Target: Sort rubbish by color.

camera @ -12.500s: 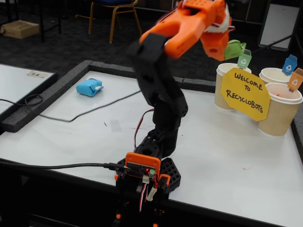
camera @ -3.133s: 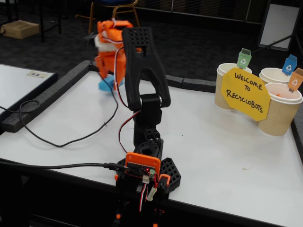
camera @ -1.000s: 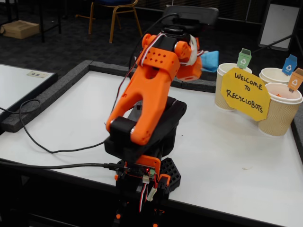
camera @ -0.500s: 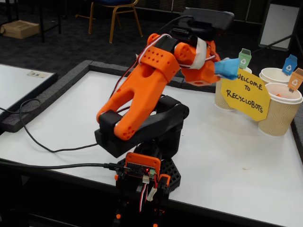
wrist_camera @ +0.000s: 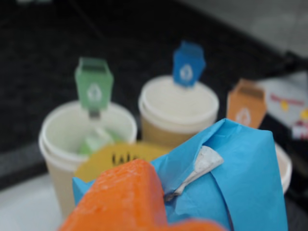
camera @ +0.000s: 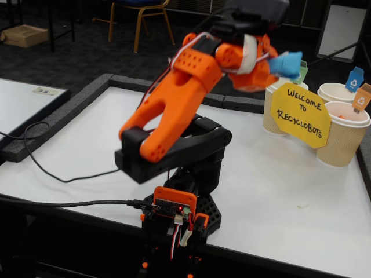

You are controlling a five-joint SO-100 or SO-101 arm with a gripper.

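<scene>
My orange gripper (wrist_camera: pixel 166 211) is shut on the light blue wad (wrist_camera: pixel 240 178), which fills the lower right of the wrist view. In the fixed view the gripper (camera: pixel 271 65) holds the blue wad (camera: pixel 286 62) in the air, just in front of and above the paper cups. The light green wad (wrist_camera: pixel 96 139) lies inside the cup with the green tag (wrist_camera: pixel 55 178), at the left. The cup with the blue tag (wrist_camera: pixel 163 122) stands in the middle, beyond the wad. The cup with the orange tag (wrist_camera: pixel 285 168) is mostly hidden behind the wad.
A yellow sign (camera: pixel 298 113) leans on the front of the three cups (camera: pixel 339 139) at the table's right edge. A black foam border (camera: pixel 87 98) frames the white table. Cables (camera: pixel 52 174) run across the left side to the arm's base (camera: pixel 179 211).
</scene>
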